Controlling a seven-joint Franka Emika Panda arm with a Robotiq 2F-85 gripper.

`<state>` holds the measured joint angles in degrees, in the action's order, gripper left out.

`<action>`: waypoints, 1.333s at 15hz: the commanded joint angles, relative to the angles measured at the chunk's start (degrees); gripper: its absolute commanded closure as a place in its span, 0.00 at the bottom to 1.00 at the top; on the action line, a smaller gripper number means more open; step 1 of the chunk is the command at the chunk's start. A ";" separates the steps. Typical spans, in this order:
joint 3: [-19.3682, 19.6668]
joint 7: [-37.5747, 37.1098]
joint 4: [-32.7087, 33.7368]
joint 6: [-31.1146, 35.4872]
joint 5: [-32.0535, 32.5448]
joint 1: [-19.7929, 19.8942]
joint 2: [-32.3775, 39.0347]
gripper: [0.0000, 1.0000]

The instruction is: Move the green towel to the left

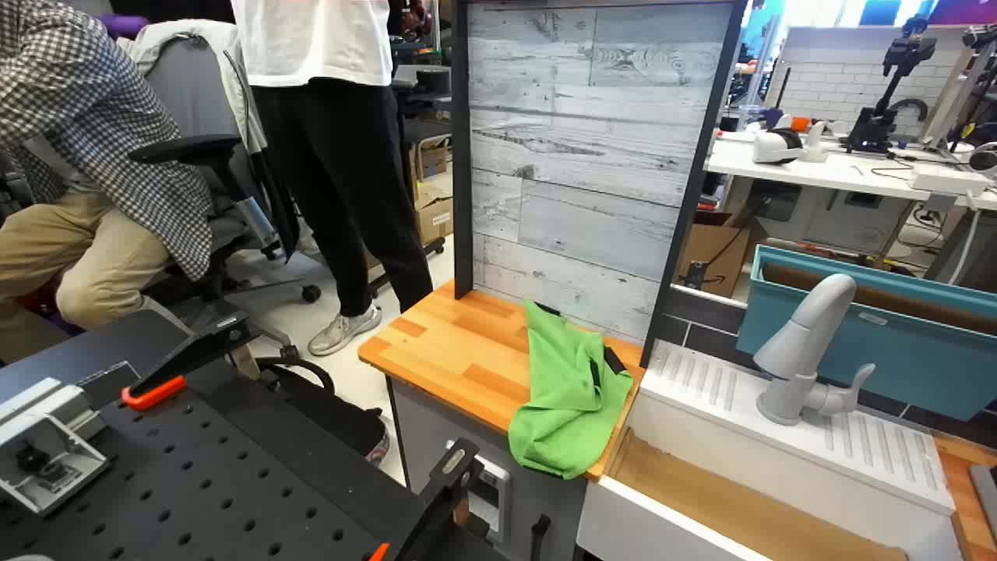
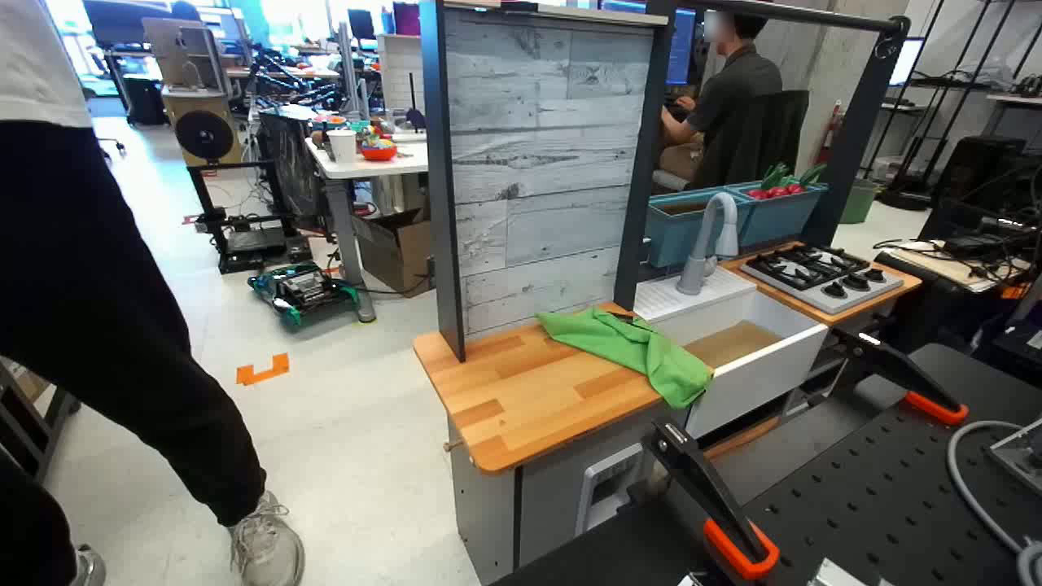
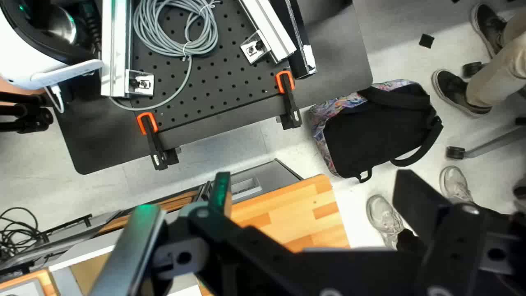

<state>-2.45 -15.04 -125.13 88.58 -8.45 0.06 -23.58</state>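
The green towel (image 1: 565, 405) lies crumpled on the wooden counter (image 1: 448, 351), at the end beside the sink, with one end hanging over the front edge. In an exterior view the towel (image 2: 602, 334) stretches from the back panel to the front corner by the sink. Dark patches show on it. My gripper (image 3: 314, 176) is open with its fingers wide apart and nothing between them. In the wrist view it is above the counter (image 3: 283, 213), and the towel is almost wholly hidden by the gripper. Neither exterior view shows the gripper.
A white sink (image 2: 761, 370) with a grey faucet (image 1: 802, 351) adjoins the counter. A tall wood-look panel (image 1: 576, 156) stands along its back. Black clamps with orange tips (image 2: 737, 549) hold the black table (image 3: 222, 123). A backpack (image 3: 378, 127) and a standing person (image 1: 335, 156) are nearby.
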 commanded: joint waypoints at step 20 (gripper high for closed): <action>0.28 -0.85 -1.92 -1.74 2.21 3.32 -9.41 0.00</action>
<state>-1.97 -16.02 -127.17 86.94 -6.16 3.10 -33.06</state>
